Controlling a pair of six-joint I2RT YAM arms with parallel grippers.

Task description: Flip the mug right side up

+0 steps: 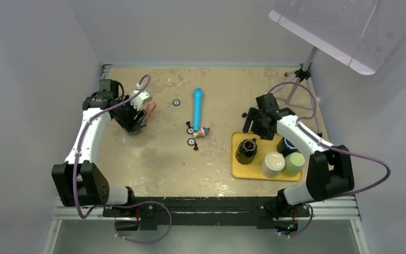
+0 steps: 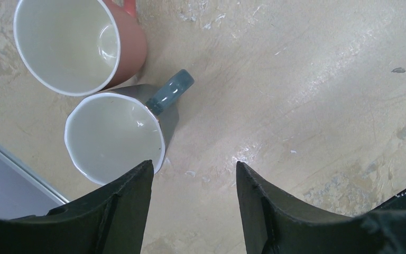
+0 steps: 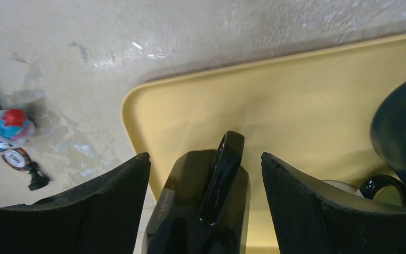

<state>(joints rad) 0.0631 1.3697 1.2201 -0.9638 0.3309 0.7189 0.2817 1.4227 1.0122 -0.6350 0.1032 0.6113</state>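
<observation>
A glossy black mug (image 3: 190,211) stands at the left end of the yellow tray (image 3: 306,95), its handle turned towards the right wrist camera. My right gripper (image 3: 206,159) is open and just behind it, not yet around it. From above, the black mug (image 1: 247,150) shows a pale ring on its top face, just below the right gripper (image 1: 256,129). My left gripper (image 2: 194,169) is open over bare table. Beside its left finger stands a grey mug (image 2: 111,137), mouth up, and behind that a pink mug (image 2: 68,45), also mouth up.
The tray (image 1: 243,172) also holds a cream mug (image 1: 272,164), a green mug (image 1: 294,164) and a dark blue one (image 1: 285,144). On the table's middle lie a blue cylinder (image 1: 196,108), a small toy figure (image 1: 203,131) and little black pieces (image 1: 190,127). A tripod (image 1: 301,74) stands at the back right.
</observation>
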